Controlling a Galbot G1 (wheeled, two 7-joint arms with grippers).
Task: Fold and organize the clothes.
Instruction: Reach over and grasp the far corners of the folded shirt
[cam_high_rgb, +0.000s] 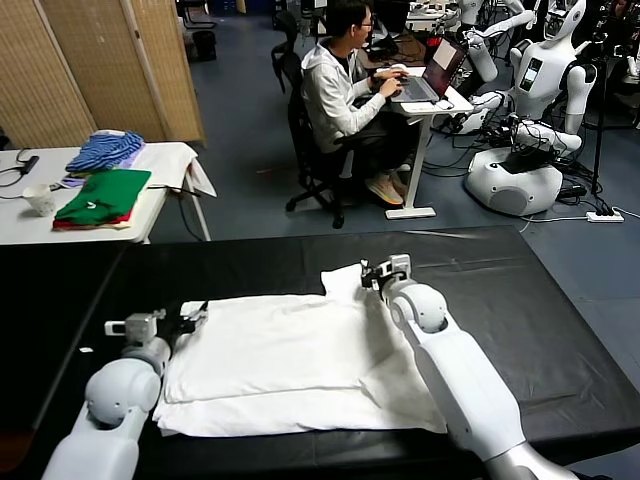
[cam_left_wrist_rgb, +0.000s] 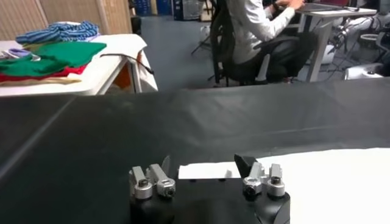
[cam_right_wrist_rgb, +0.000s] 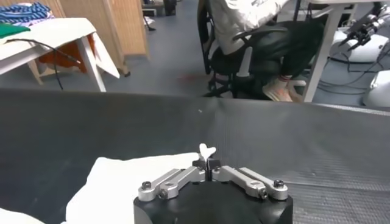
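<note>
White T-shirt (cam_high_rgb: 290, 365), partly folded, flat on black table (cam_high_rgb: 560, 330): right hand (cam_high_rgb: 375, 277) pinched together on a tuft of cloth at its far right corner; left hand (cam_high_rgb: 193, 318) at its far left corner, fingers (cam_left_wrist_rgb: 159, 176) apart over the edge.

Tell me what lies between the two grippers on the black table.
In the head view, only the white T-shirt spans the stretch from the left gripper to the right gripper; nothing else lies there on the black table.
</note>
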